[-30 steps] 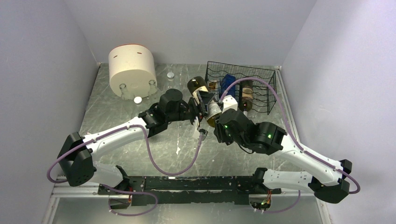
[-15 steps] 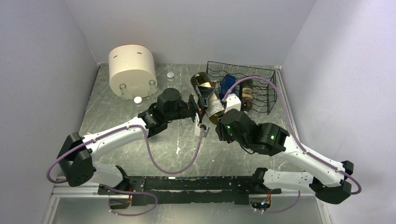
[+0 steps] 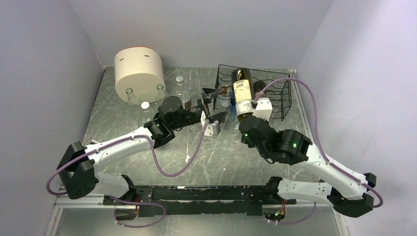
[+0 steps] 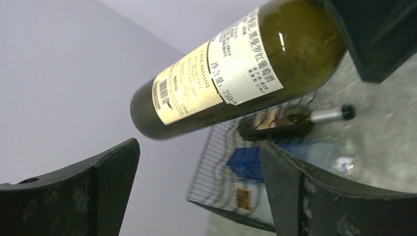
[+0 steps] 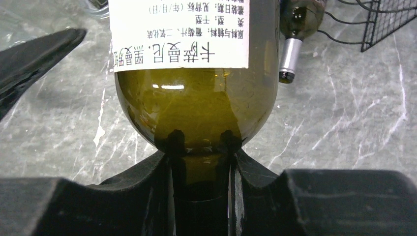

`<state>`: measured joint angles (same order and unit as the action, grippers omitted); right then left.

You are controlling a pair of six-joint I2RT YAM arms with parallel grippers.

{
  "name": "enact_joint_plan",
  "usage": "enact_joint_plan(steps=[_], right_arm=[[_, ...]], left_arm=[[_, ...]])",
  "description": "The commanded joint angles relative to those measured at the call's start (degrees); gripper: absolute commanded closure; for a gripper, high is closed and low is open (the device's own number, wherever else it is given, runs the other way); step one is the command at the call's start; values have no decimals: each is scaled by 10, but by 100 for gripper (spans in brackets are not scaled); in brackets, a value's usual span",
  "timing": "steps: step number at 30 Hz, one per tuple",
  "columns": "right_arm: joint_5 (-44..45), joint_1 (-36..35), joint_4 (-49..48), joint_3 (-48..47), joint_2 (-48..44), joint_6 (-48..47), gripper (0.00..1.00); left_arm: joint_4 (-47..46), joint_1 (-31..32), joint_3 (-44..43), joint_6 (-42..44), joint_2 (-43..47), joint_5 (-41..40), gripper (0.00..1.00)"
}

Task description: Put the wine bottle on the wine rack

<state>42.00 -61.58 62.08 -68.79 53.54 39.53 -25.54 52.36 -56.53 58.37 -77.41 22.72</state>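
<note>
The wine bottle (image 3: 241,91), dark green glass with a white label, is held off the table by its neck, base pointing to the back wall. My right gripper (image 3: 250,118) is shut on that neck (image 5: 200,162). The bottle's body (image 5: 187,88) hangs over the left part of the black wire wine rack (image 3: 278,93). My left gripper (image 3: 215,104) stands open just left of the bottle, apart from it. From the left wrist the bottle (image 4: 236,69) passes above the spread fingers (image 4: 305,196), with the rack (image 4: 221,167) behind.
Another bottle with a silver cap (image 5: 291,59) lies in the rack next to a blue-labelled item (image 4: 255,162). A cream cylindrical container (image 3: 139,71) stands back left, with small glass jars (image 3: 129,93) and white caps (image 3: 145,104) in front. Walls close in on both sides.
My left gripper opened, let go of the bottle and rose a little. The right arm swung the bottle right and turned it base-first over the rack.
</note>
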Motion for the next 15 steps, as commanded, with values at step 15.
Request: enact_joint_plan(steps=[15], right_arm=[[-168, 330, -53, 19, 31, -59, 100]], left_arm=[[164, 3, 32, -670, 55, -255, 5]])
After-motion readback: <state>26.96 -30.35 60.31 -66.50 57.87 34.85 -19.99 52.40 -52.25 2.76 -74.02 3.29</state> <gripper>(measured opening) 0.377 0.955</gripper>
